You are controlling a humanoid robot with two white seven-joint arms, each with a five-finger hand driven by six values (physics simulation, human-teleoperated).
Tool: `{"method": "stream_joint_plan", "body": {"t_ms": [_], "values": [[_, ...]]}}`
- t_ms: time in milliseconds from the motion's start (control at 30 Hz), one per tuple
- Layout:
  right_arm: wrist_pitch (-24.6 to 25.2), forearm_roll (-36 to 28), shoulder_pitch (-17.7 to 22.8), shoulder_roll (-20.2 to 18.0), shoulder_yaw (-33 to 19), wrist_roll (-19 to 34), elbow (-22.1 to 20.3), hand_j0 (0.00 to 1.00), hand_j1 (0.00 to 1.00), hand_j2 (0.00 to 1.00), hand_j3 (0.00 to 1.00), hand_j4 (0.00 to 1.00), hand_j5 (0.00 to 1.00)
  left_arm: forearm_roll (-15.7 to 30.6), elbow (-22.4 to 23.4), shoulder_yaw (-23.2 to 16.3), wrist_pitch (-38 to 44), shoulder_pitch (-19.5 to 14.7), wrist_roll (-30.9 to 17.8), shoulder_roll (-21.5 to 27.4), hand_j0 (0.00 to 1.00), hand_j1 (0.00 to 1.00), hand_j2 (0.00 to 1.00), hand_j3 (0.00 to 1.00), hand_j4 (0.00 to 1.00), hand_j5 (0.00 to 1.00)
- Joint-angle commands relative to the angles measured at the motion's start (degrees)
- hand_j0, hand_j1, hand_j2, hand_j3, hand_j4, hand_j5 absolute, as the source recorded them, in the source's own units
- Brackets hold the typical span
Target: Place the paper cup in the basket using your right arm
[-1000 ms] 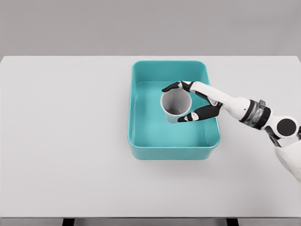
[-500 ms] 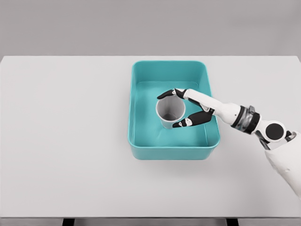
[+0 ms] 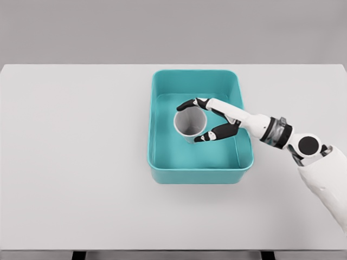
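One paper cup [image 3: 190, 123] sits upright inside the basket [image 3: 157, 162], near its middle, with your right hand [image 3: 214, 118] curled around its right side, thumb and fingers touching the wall. Lower it until the base meets the basket floor, then spread the fingers and withdraw rightward without tipping it. Since a second ago, cup and hand have drifted left and sunk lower in the basket.
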Motion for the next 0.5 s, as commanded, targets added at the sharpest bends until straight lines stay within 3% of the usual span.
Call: {"method": "stream_joint_plan", "body": {"t_ms": [0,467], "values": [[0.07,0.30,0.00,0.81,0.14,-0.01,0.98,0.78,0.78,0.78,0.78,0.78,0.78,0.00,0.01,-0.01,-0.02,0.00,-0.01,0.00,1.00,1.00,1.00,1.00,1.00,1.00],[-0.46,0.30,0.00,1.07,0.23,-0.01,1.51,0.78,0.78,0.78,0.78,0.78,0.78,0.00,0.01,-0.01,-0.02,0.00,-0.01,0.00,1.00,1.00,1.00,1.00,1.00,1.00]]}}
